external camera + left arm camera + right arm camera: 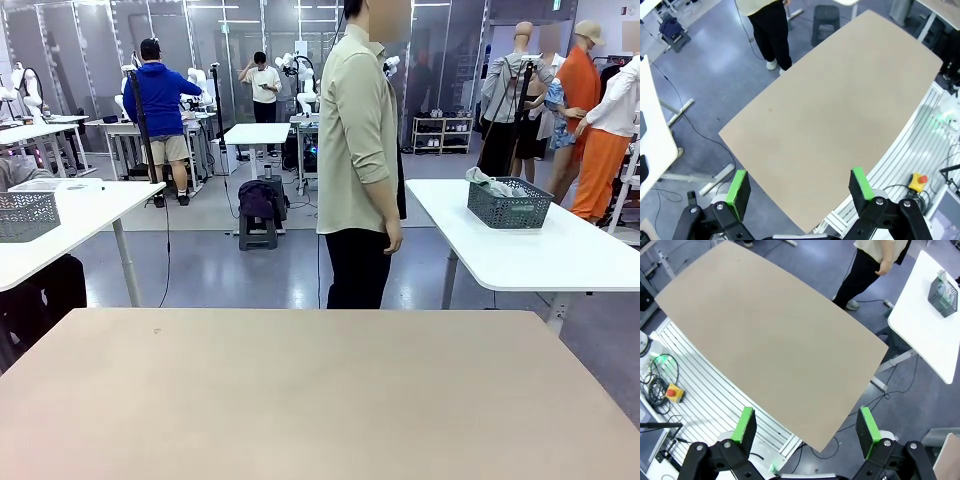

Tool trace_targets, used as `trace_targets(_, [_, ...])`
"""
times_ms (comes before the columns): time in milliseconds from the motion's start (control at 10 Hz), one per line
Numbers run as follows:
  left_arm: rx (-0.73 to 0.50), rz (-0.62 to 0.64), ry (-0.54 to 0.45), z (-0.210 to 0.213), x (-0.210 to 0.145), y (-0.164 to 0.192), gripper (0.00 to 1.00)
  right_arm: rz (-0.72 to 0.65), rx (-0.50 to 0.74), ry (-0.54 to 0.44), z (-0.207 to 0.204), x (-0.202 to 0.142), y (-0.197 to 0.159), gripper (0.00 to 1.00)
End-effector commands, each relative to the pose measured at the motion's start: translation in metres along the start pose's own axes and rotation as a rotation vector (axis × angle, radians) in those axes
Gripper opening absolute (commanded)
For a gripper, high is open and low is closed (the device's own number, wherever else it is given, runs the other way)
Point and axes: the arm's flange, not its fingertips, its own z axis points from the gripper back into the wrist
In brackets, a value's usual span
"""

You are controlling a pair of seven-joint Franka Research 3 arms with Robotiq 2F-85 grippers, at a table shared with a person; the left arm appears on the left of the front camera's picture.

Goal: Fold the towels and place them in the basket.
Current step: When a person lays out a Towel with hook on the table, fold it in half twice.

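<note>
front view: basket [505,212] sits at 2 o'clock on a white side table [560,255], off my tan table [320,400] and well apart from both my hands. right wrist view has the same basket [943,296] at 2 o'clock.
a pale cloth [488,182] is bunched in its left end. could be the towels, can't tell from here.
person [358,150] stands at 12 o'clock at the far edge, side-on, facing the 3 o'clock side.

hands: left gripper [799,181] has jaws spread wide and holds nothing, hanging high over the tan table. right gripper [809,424] is the same, wide apart with nothing between the pads.

orientation: basket is upright, open top up. long axis runs roughly 9-to-3 across the front view, long side facing me. the cloth is a crumpled heap, so no long axis or edge direction to read.

risks, my read:
- basket and cloth look out of my reach. the person likely has to bring them over, and moving early could meet an arm coming in from 12 o'clock.
- cloth arriving in a heap means i pinch a fold instead of a corner and the fold comes out skewed.
- second basket [25,215] at 9 o'clock on another table looks similar, so there's a mix-up risk.
</note>
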Motion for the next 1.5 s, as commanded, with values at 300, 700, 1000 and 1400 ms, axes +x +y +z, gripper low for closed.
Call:
trace_targets(300, [-0.081,0.001,0.013,0.0034,-0.0052,0.0029,1.0,0.005,0.013,0.014,0.0102,0.0036,0.0038,1.0])
trace_targets(700, [-0.055,0.012,0.015,-0.0031,-0.0063,-0.0004,1.0,0.009,-0.001,0.006,0.0063,0.0017,0.0047,1.0])
trace_targets(1000, [-0.055,0.012,0.015,-0.0031,-0.0063,-0.0004,1.0,0.009,-0.001,0.006,0.0063,0.0017,0.0047,1.0])
trace_targets(1400, [-0.055,0.012,0.015,-0.0031,-0.0063,-0.0004,1.0,0.009,-0.001,0.006,0.0063,0.0017,0.0047,1.0])
